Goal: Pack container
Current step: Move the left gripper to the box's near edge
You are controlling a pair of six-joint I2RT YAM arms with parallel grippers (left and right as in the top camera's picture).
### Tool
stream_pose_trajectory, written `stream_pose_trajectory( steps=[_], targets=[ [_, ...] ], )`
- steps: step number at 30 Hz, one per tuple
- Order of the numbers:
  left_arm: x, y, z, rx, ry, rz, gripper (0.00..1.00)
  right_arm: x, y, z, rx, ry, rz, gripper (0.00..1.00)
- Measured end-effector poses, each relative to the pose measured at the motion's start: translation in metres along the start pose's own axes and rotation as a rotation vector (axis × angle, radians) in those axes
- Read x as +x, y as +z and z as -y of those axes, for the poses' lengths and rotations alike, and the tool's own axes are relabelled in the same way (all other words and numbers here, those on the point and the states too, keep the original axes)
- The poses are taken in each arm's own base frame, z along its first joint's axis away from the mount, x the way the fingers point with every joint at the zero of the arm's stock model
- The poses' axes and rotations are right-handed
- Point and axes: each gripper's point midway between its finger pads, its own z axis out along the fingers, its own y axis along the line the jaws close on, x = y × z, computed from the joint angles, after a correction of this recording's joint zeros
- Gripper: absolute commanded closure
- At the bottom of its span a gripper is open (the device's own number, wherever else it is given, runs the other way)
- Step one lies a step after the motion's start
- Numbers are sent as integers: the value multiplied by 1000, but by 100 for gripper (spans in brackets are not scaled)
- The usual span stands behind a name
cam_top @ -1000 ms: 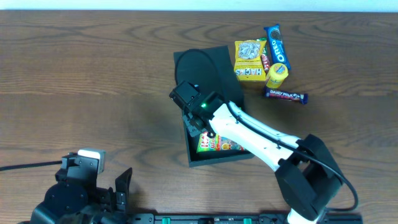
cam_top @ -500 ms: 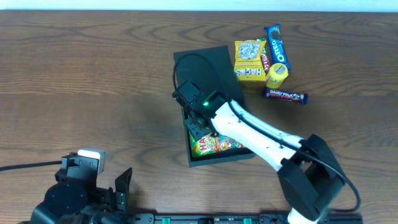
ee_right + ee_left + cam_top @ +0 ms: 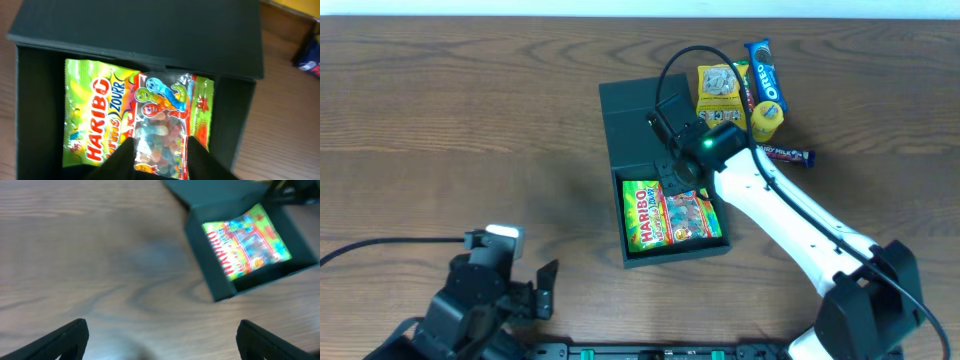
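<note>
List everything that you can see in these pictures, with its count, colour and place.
container: 1, dark teal-black, table centre, lid open
Haribo bag: 1, green, inside the container
packet: 1, yellow, right of the lid
Oreo pack: 1, blue, right of the packet
tub: 1, yellow, between Oreo pack and bar
Dairy Milk bar: 1, purple, partly behind the right arm
table: 1, brown wood
left end effector: 1, black, open, empty, near edge
right end effector: 1, black, open, above the Haribo bag
</note>
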Motion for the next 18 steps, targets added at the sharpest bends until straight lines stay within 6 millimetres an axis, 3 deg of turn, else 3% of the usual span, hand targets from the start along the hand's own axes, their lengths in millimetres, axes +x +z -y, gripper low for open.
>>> stream_pose_trajectory(
  steps=[1, 4, 5, 7, 11, 12, 18],
  targets=[
    [0, 5, 4, 17, -5, 4, 5, -1, 3, -2, -6, 2, -3, 95],
    [1, 24, 16, 75, -36, 9, 6, 0, 14, -6, -18, 5, -23, 99],
    [1, 29, 20, 94, -48, 12, 26, 1, 17, -6, -17, 5, -33, 99],
    [1, 36, 28, 131, -61, 12, 53, 3, 22, -6, -17, 6, -47, 98],
    [1, 57, 42, 187, -84, -11, 89, 0, 23, -5, -36, 11, -44, 98],
    [1, 63, 46, 199, -90, -20, 94, 0, 24, -4, -38, 11, -46, 98],
    [1, 94, 66, 253, -97, -99, 95, 3, 24, 5, -38, 26, -67, 99]
  ],
)
